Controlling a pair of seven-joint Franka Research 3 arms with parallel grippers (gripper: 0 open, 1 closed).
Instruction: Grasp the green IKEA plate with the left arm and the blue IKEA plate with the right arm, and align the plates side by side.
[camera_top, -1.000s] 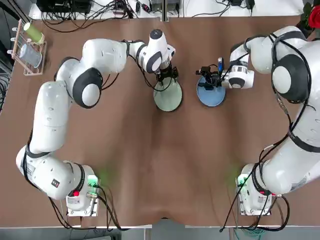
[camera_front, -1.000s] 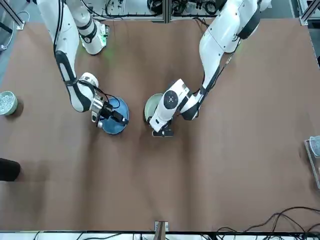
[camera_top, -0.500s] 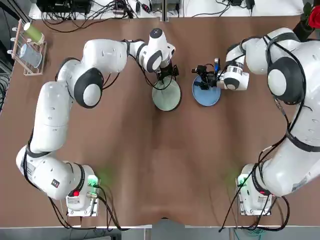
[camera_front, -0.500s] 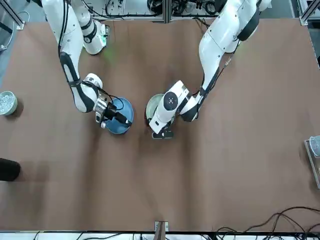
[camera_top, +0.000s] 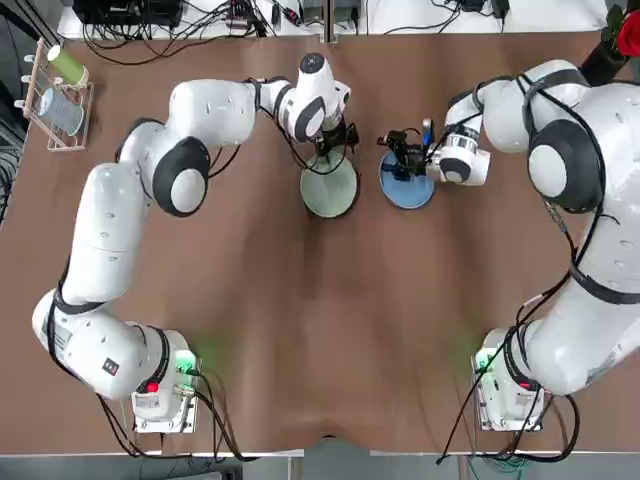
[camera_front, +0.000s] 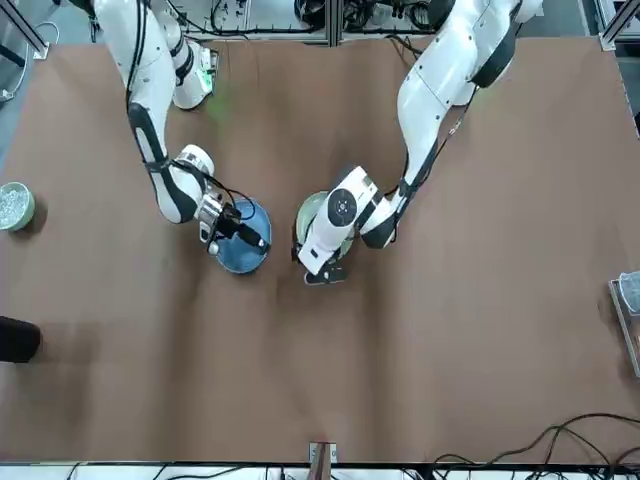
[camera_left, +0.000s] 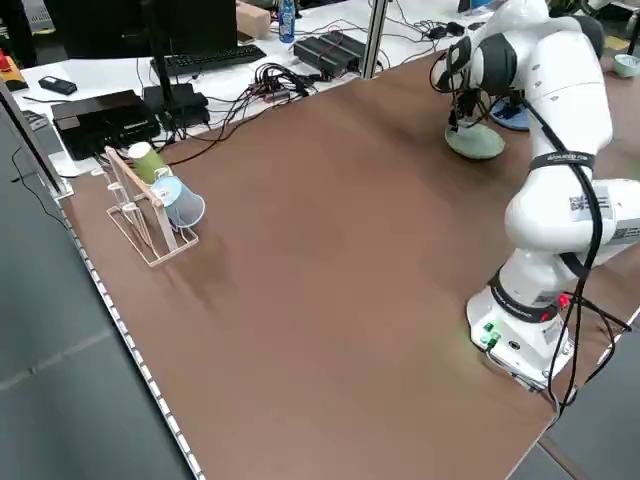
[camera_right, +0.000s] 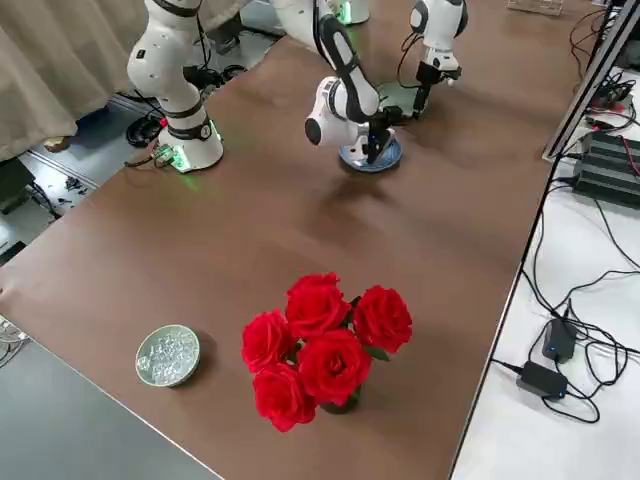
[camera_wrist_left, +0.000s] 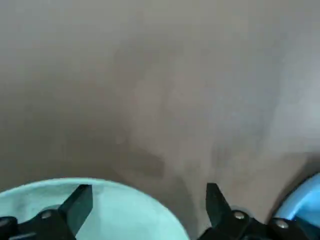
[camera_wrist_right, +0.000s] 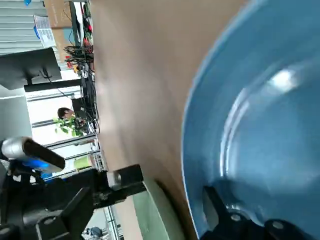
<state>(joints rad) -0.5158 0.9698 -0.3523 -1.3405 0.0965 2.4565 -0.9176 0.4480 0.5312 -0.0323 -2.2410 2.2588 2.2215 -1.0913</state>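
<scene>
Pale mint-green round plastic plate (camera_top: 328, 198) seen in upper middle of top view, on brown table (camera_top: 270, 310). Sky-blue round plastic plate (camera_top: 408, 195) seen just right of it, narrow gap between. Left black gripper (camera_wrist_left: 149, 188) positioned at green plate, fingers held spread. Right black gripper (camera_wrist_right: 147, 191) positioned at blue plate, fingers also spread. White wire rack (camera_top: 68, 105) placed upper left.

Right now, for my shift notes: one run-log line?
left gripper: open, at green plate | right gripper: open, at blue plate | plates: side by side, gap between
</scene>
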